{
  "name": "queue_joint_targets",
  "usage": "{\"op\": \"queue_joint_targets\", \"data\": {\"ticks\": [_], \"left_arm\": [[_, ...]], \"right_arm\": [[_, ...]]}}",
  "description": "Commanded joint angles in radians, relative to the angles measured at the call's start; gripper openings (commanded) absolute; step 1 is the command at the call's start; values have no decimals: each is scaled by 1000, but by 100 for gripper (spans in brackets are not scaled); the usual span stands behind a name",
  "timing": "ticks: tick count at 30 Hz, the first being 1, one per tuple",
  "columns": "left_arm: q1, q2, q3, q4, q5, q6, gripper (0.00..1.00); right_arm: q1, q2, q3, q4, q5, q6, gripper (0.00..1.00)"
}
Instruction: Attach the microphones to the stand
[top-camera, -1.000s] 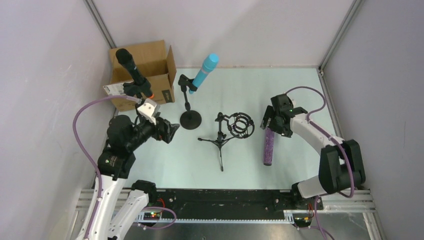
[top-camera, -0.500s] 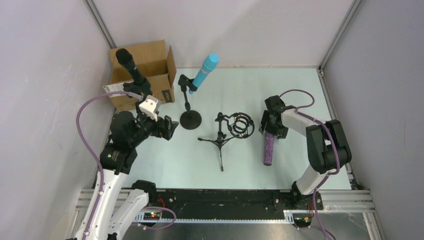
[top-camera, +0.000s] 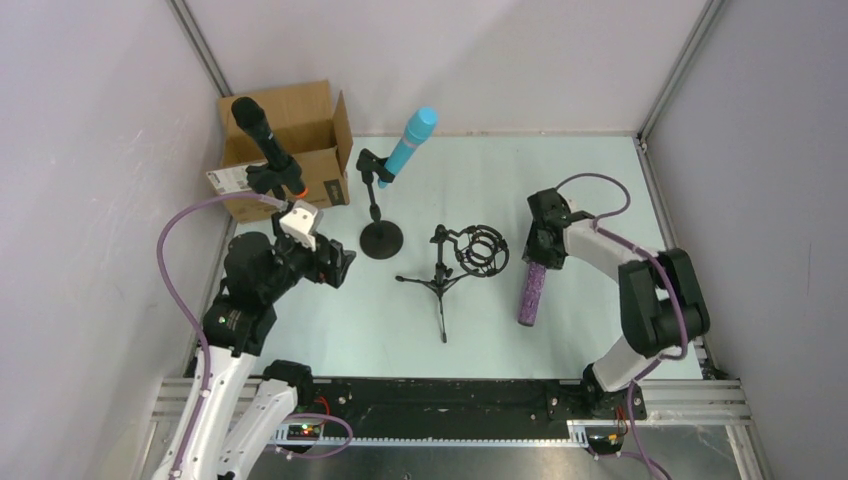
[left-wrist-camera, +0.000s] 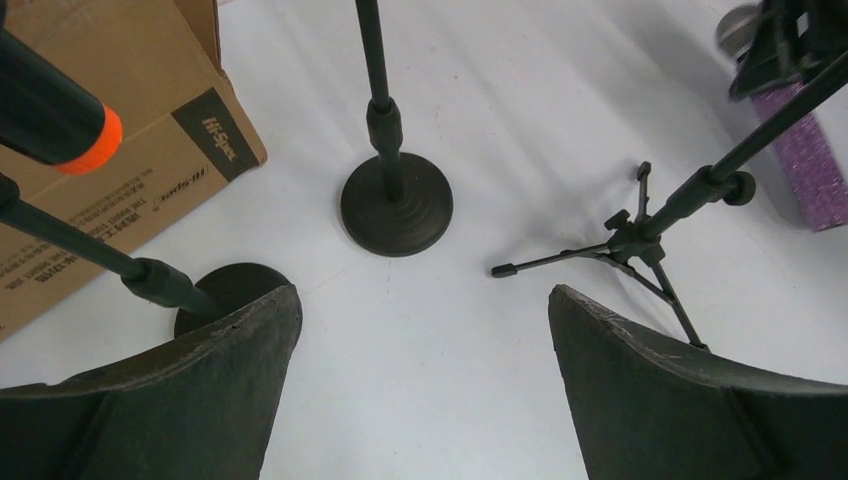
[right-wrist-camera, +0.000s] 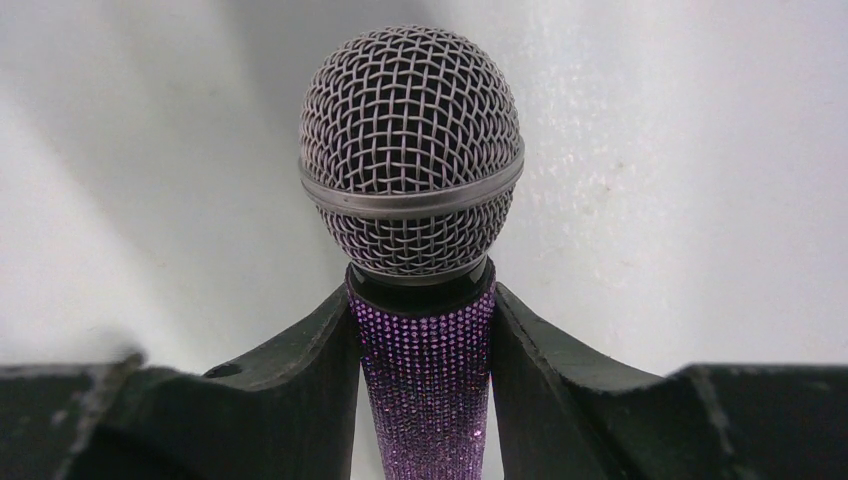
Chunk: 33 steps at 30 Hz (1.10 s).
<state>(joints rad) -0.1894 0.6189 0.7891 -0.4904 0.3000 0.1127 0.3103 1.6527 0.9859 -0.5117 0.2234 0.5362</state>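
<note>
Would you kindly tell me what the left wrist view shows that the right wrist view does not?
Only the left wrist view: the cardboard box, the round-base stand, the tripod stand and the open left gripper. Only the right wrist view: the whole mesh head, with the right gripper shut just below it. Both: the purple microphone and the white table.

The right pincer (right-wrist-camera: 421, 310) has settled around the purple microphone (top-camera: 531, 292), skewing it leftward.
</note>
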Motion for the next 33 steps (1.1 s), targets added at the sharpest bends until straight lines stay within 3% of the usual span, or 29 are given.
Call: {"op": "queue_joint_targets", "data": {"ticks": [1, 8, 12, 17, 23, 29, 33], "left_arm": [[5, -5, -17, 13, -14, 4, 98], [6, -4, 0, 12, -76, -40, 98], [5, -34, -11, 12, -72, -36, 98], [6, -77, -16, 13, -80, -48, 98], [5, -71, -6, 8, -118, -63, 98], [5, -61, 1, 7, -111, -80, 98], [5, -44, 12, 10, -111, -83, 98]], "right_arm": [[30, -239, 25, 43, 40, -8, 0], [110, -619, 93, 76, 89, -68, 0], [264, -781, 110, 155, 219, -228, 0], [402, -942, 96, 302, 246, -342, 0], [505, -992, 78, 540, 187, -474, 0], [689, -940, 76, 736, 213, -692, 0], [750, -893, 66, 851, 177, -780, 0]]}}
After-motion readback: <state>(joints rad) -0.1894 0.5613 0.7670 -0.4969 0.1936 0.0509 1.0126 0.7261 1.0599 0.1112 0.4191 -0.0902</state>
